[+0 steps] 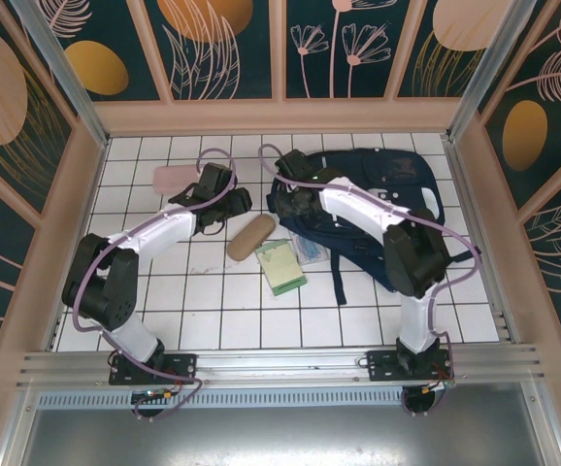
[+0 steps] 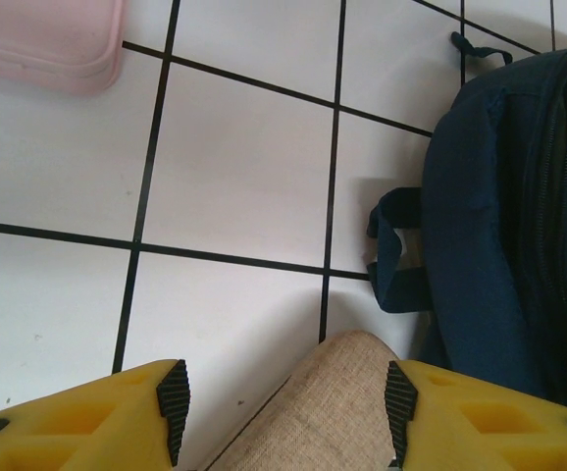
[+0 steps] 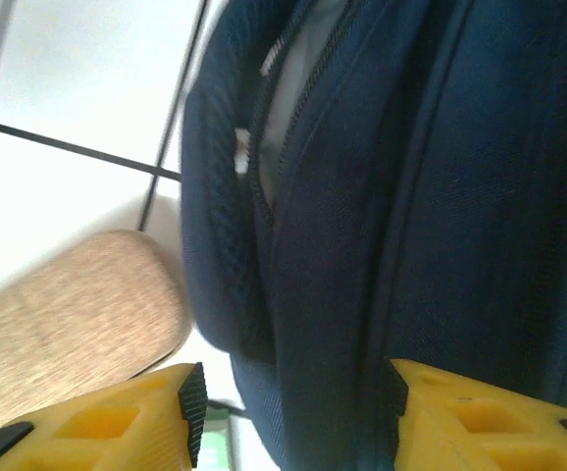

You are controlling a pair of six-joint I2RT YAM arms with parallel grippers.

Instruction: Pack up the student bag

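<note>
Far right on the tiled table point(image 1: 164, 291) sat the big navy-blue fabric backpack point(image 1: 387, 175), zip gaping, contents hidden. Left gripper point(image 2: 285, 407) spread astride a tan fabric pouch point(image 2: 328, 427), right gripper point(image 3: 294, 407) spread astride the bag's edge.

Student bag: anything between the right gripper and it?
Nothing visible. In the right wrist view the right gripper sits right at the student bag, jaws apart with navy fabric between them. The tan pouch lies beside the bag, off to one side.
</note>
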